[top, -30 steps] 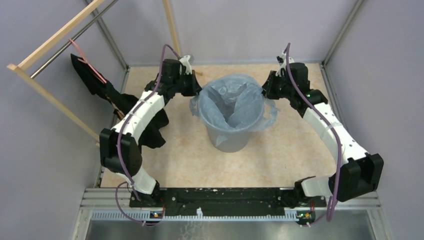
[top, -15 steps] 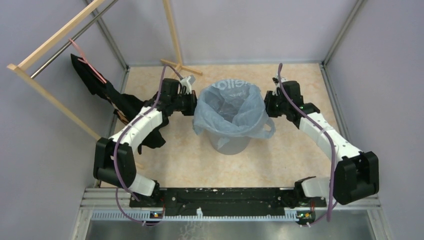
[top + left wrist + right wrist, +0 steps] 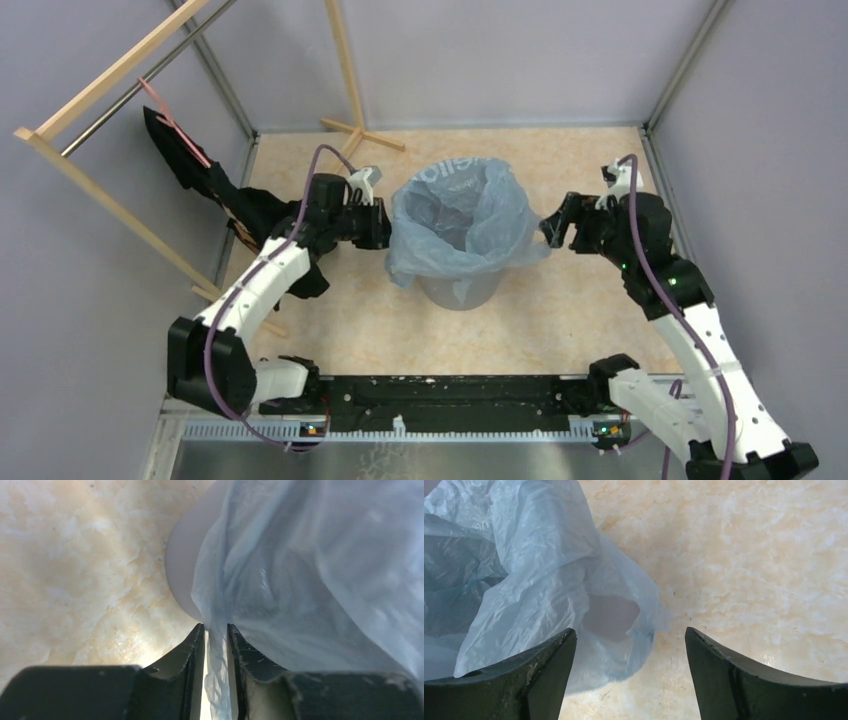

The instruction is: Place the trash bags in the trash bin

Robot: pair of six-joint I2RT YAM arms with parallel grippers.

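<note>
The pale-blue trash bag (image 3: 455,215) lines the grey trash bin (image 3: 460,288) at mid-table, its top folded down over the rim. My left gripper (image 3: 385,225) sits at the bin's left side. In the left wrist view its jaws (image 3: 216,627) stand a narrow gap apart, with a strand of the bag's film (image 3: 310,570) hanging loosely between them in front of the bin wall (image 3: 182,565). My right gripper (image 3: 553,228) is just right of the bin and clear of the bag. In the right wrist view it (image 3: 630,632) is wide open and empty, with the bag's handle loop (image 3: 539,565) ahead and to the left.
A black cloth with a pink strap (image 3: 200,170) hangs from a wooden rack (image 3: 110,80) at the left, just behind my left arm. The rack's wooden foot (image 3: 362,132) lies behind the bin. Grey walls close in the marbled table (image 3: 560,320) on three sides.
Both grippers came outward from the bin's rim, drawing the bag's top over it. The right gripper opened wide and backed off to the right. The left jaws parted slightly.
</note>
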